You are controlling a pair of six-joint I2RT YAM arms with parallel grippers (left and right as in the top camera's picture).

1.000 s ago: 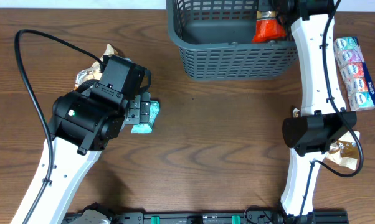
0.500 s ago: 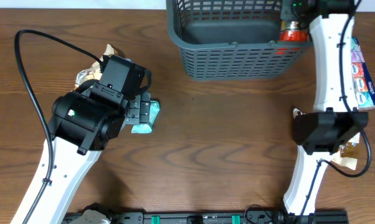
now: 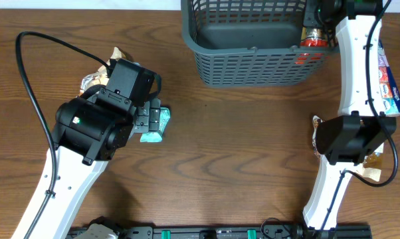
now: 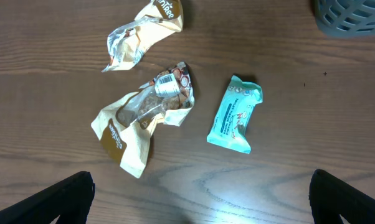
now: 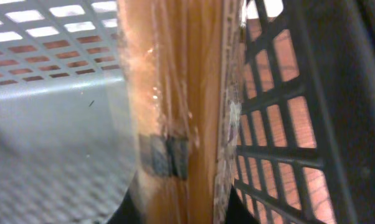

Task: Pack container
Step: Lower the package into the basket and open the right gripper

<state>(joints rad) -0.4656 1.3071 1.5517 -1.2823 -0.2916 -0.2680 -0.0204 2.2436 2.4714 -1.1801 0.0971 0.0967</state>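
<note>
Right arm depositing an orange packet [image 3: 312,37] in the container [image 3: 253,66], which stands at the far edge of the surface [image 3: 240,146], right of centre. The packet stands upright, pressed against the right-hand lattice wall. Your right tool [image 3: 315,24] sits above it. It is still clenched on the packet.

The step in hand appears to be the set-down. Lower until the packet bears on the solid floor and release fully. Then lift straight up, so the fingers clear the thick rim without dragging the packet or shoving the container.

Your left tool [image 4: 203,200] hangs released, fingers spread wide, over a teal packet [image 4: 235,114] and a crumpled tan wrapper [image 4: 141,124], well apart from the container.
</note>
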